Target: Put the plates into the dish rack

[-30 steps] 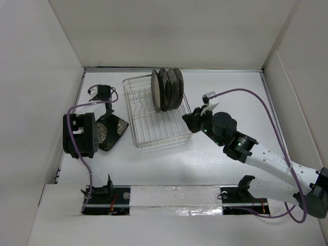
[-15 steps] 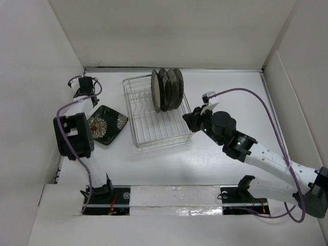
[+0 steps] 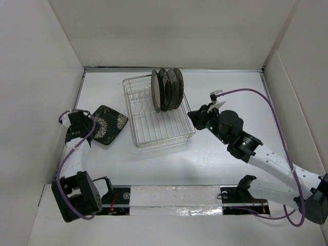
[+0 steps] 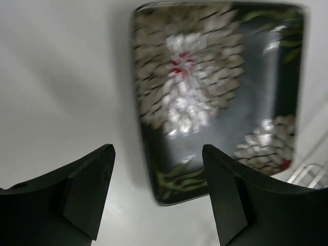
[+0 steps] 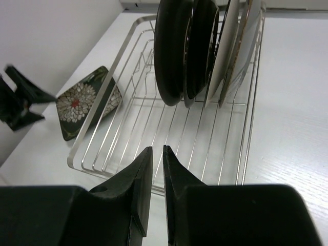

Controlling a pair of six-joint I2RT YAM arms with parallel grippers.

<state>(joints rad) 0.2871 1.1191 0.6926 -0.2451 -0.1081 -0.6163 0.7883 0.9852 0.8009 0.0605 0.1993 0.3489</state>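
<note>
The dish rack (image 3: 154,144) (image 5: 93,110) stands mid-table with several round plates (image 3: 166,89) (image 5: 200,46) upright on edge at its far end. A square black floral plate (image 3: 108,124) (image 4: 215,87) (image 5: 77,102) lies flat on the table to the left of the rack. My left gripper (image 3: 87,124) (image 4: 158,152) is open wide just off that plate's left side. The plate's near corner shows between the fingers and nothing is gripped. My right gripper (image 3: 195,117) (image 5: 157,148) hovers at the rack's near right corner. Its jaws are almost together and hold nothing.
White walls close in the table on the left (image 3: 46,77), at the back and on the right; the left arm works close to the left wall. A taped strip (image 3: 174,197) runs along the near edge between the arm bases. Purple cables loop off both arms.
The left arm swung from the far-left corner back to the near-left side of the square plate, and its jaws opened. The right gripper drifted slightly right.
</note>
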